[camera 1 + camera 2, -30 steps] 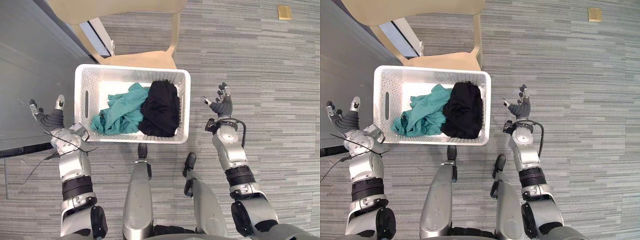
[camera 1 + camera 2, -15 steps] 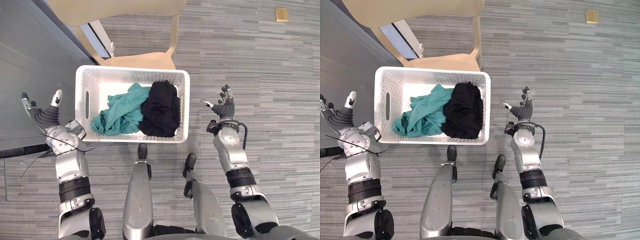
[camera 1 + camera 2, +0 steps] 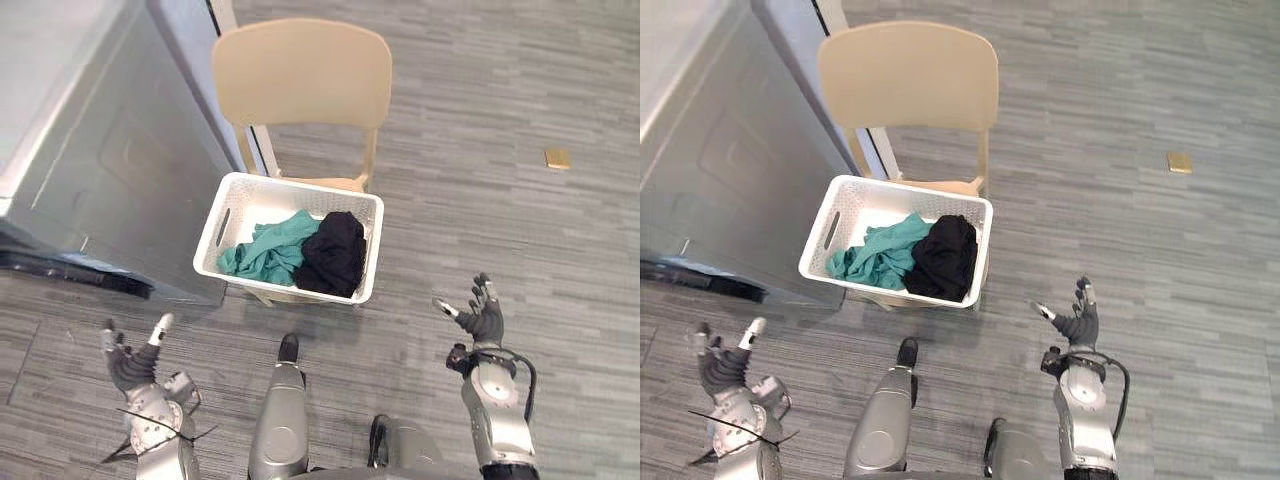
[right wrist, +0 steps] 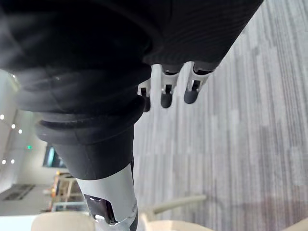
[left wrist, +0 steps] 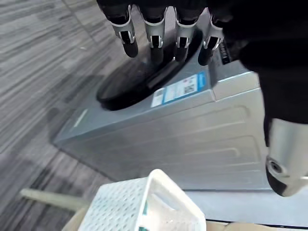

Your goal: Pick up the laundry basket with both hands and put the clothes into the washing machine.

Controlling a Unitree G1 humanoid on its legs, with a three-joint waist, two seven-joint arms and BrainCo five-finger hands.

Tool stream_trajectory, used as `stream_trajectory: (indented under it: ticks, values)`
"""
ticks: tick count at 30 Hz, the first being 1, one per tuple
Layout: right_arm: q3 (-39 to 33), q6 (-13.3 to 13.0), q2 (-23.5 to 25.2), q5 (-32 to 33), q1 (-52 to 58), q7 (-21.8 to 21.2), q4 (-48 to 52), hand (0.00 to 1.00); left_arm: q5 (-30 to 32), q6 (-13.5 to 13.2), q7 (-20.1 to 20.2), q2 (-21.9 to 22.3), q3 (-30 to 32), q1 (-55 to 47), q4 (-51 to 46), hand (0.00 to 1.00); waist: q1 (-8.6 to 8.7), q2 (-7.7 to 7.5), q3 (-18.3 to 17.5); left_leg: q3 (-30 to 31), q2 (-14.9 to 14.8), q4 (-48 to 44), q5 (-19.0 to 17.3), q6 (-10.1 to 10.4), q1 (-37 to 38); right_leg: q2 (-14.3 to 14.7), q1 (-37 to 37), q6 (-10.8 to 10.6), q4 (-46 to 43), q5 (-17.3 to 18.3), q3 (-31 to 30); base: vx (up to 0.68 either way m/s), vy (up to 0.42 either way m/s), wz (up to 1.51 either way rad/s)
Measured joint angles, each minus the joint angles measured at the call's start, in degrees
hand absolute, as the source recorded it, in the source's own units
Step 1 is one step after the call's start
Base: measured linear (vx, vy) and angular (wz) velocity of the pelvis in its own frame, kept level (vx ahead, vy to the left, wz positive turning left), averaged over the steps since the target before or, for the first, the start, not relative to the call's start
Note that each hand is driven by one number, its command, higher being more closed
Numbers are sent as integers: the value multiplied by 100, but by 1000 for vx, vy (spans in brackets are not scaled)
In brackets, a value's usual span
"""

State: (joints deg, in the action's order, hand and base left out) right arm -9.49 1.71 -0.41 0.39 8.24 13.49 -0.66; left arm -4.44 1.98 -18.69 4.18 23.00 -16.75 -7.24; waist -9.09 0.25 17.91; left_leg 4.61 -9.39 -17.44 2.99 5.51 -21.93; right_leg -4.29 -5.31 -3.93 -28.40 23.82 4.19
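After release: left hand [image 3: 130,368] and right hand [image 3: 482,322] hovered spread, 7 and 5 o'clock from the laundry basket [image 3: 213,245]; turning toward the washing machine probably came next.

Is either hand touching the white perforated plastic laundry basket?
Apart. In the left eye view, bare grey floor separates the white perforated plastic laundry basket from the open left hand and right hand.

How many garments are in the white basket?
2: a crumpled teal cloth garment in the left half of the white perforated plastic basket, a black cloth garment touching it on the right. Others may hide beneath.
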Motion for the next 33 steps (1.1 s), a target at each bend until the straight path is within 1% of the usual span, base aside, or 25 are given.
stream_trajectory:
  ticks: [1,4,5,6,7,8,9,10,12,13,14,15,16,17,19,20,21,22,23,26,27,28,29,30,33]
  values:
    - [-24,27,8,-40,128,0,-1,0,-20,-3,20,3,4,-13,1,0,2,1,-36,-17,-18,140,13,-33,132,2,26,81,-58,52,58,-170,-158,40]
    - [-79,93,-6,-50,291,5,-6,0,-58,-28,72,14,20,-149,102,0,8,34,-208,-61,-44,124,4,-49,181,19,1,100,-161,77,52,-85,-74,-4]
    - [-114,106,-49,-78,379,-9,-53,0,-109,-131,137,26,2,-258,353,0,62,57,-287,-113,-56,118,188,-9,153,76,-52,108,-285,73,51,-30,-50,7]
    - [-127,124,-37,-96,402,-21,-157,0,-244,-144,232,27,-63,-289,746,0,84,42,-349,-304,-35,334,533,-54,166,49,-104,175,-309,36,67,-61,-63,50]
    - [-163,144,-44,-96,390,-24,-373,0,-404,-115,312,22,-170,-264,1122,0,177,12,-373,-356,86,819,1130,-395,200,36,-83,335,-128,-55,134,-88,-40,84]
    - [-188,164,-38,-97,370,-27,-521,0,-457,-98,365,18,-228,-237,1338,0,267,-29,-396,-331,149,1221,1529,-572,244,-48,-67,440,37,-136,221,-119,-1,115]
    - [-215,226,20,-94,296,-76,-842,0,-519,-34,387,12,-232,-190,1710,0,328,-63,-386,-691,110,868,1070,-840,179,-147,46,362,224,-241,603,-101,-25,114]
    - [-219,279,92,-94,332,-116,-1085,0,-562,46,362,13,-192,-210,1965,0,338,-121,-351,-1132,25,-78,184,-884,149,-194,173,372,204,-254,828,-86,-21,104]
    - [-277,332,152,-81,505,-118,-1203,0,-611,55,365,14,-227,-231,2157,0,350,-113,-361,-1530,-63,-423,-236,-907,331,-258,369,374,120,-252,1167,-114,-35,96]
    - [-285,342,165,-73,654,-121,-1224,0,-625,51,363,18,-296,-281,2187,0,341,-68,-401,-1640,108,14,-213,-822,512,-304,387,355,-9,-217,1352,-162,16,119]
    - [-319,336,153,-73,730,-125,-1301,0,-636,28,356,19,-402,-245,2188,0,378,-88,-450,-1787,246,381,-390,-684,590,-431,426,311,100,-135,1489,-121,34,109]
    - [-391,329,157,-74,739,-129,-1431,0,-640,11,354,10,-448,-186,2198,0,412,-200,-511,-2033,214,508,-520,-686,615,-569,463,274,252,-161,1561,-90,74,102]
    - [-556,321,261,-74,598,-131,-1794,0,-641,-14,361,-58,-487,-94,2233,0,390,-315,-485,-2260,211,148,-589,-895,550,-818,485,264,378,-270,1799,-64,90,74]
    - [-619,328,291,-74,533,-128,-1984,0,-641,-15,352,-60,-492,-53,2276,0,360,-326,-477,-2213,126,-359,-589,-889,520,-920,501,201,410,-331,1847,-118,148,73]
    - [-627,319,228,-74,520,-144,-2270,0,-640,-59,345,-38,-596,-114,2435,0,372,-190,-552,-1938,-194,-854,-608,-802,654,-932,599,97,523,-389,1992,-64,131,42]
    - [-634,319,120,-73,517,-159,-2476,0,-639,-99,345,4,-718,-172,2599,0,386,19,-661,-1733,-338,-414,-748,-368,985,-875,606,-13,520,-414,2011,32,223,30]
    - [-639,323,114,-73,438,-181,-2658,0,-638,-120,357,-5,-767,-163,2717,0,416,139,-721,-1716,-259,-42,-792,22,1122,-867,577,-88,492,-442,2035,63,282,32]
    - [-604,334,175,-73,324,-251,-2820,0,-638,-126,351,-14,-770,-47,2832,0,450,34,-695,-1733,-93,72,-682,-130,1078,-937,498,-113,574,-556,1961,82,281,31]
    - [-582,332,252,-75,222,-265,-2828,0,-637,-127,357,-27,-776,-31,2867,0,482,-13,-675,-1718,-4,123,-635,-191,1034,-975,540,-200,744,-696,2030,53,153,27]
    - [-570,303,230,-100,87,-294,-2875,0,-625,-129,364,-74,-795,52,3069,0,521,-25,-684,-1670,147,234,-560,-281,1030,-1021,728,-306,1032,-897,2227,31,141,33]
    - [-566,232,184,-102,46,-363,-2944,0,-617,-138,365,-78,-873,83,3077,0,530,-32,-699,-1694,236,478,-423,-336,1013,-1124,744,-351,1125,-1011,2374,-9,111,41]
    - [-504,215,215,-103,45,-366,-2969,0,-612,-138,368,-80,-901,114,3103,0,548,-31,-694,-1797,225,586,-501,-427,959,-1155,771,-383,1204,-1082,2508,-46,51,60]
    - [-479,209,212,-103,63,-365,-3009,0,-610,-153,365,-81,-901,188,3248,0,570,-30,-689,-2239,59,392,-598,-407,954,-1170,865,-450,1385,-1191,2685,18,22,75]
    - [-422,210,162,-103,90,-369,-3020,0,-583,-152,374,-79,-968,211,3387,0,689,44,-654,-2350,-37,117,-652,-340,846,-1184,1043,-493,1409,-1237,2916,32,76,90]
    - [-364,211,191,-101,221,-393,-3102,0,-473,-229,393,-82,-1226,206,3482,0,708,73,-627,-2011,377,-176,-841,-530,877,-1535,1287,-527,1041,-1255,3083,77,212,79]
